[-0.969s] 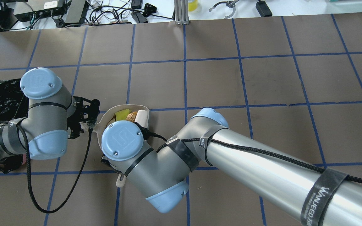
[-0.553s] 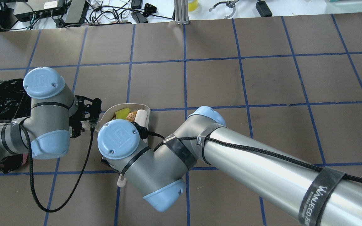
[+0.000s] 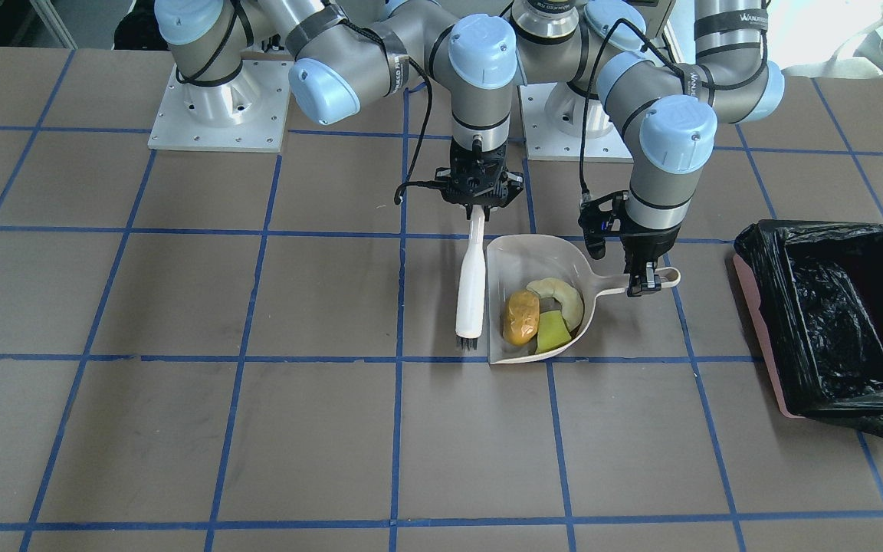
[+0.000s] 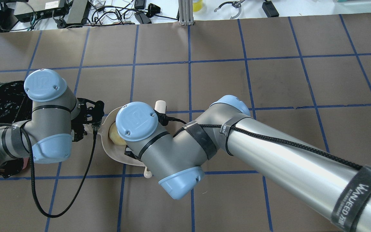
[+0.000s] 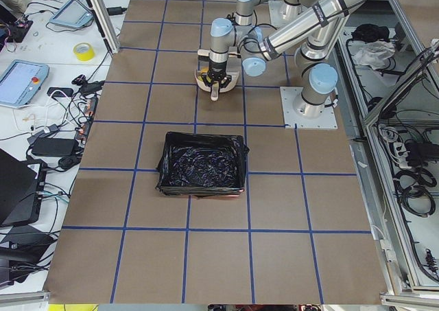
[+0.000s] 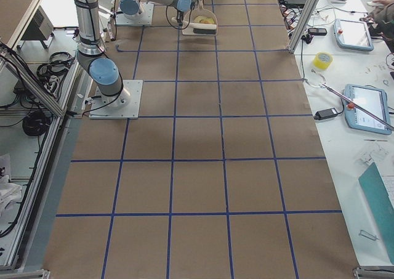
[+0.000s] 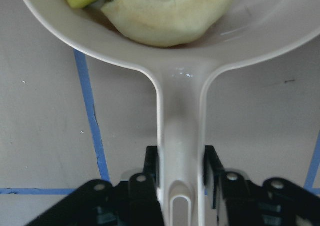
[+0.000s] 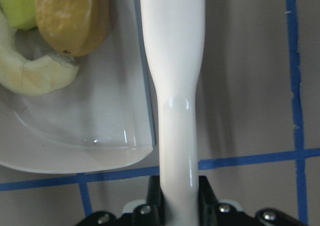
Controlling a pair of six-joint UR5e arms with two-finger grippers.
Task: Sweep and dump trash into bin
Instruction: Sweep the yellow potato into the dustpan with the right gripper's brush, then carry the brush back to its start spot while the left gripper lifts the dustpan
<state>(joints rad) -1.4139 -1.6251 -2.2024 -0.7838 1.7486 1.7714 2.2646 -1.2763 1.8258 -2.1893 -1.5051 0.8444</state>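
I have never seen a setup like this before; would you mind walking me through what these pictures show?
These are two robot arms mounted at a table, each ending in a two-finger gripper. One picture faces the robot from across the table, one looks down over its shoulders, two look along the table from its ends, and two come from cameras on the wrists. The left gripper is shut on the handle of a dustpan. The right gripper is shut on a brush, held right beside the dustpan. Three scraps lie in the dustpan: an amber blob, a cream crescent and a yellow wedge. A bin lined with a black bag stands to the robot's left.
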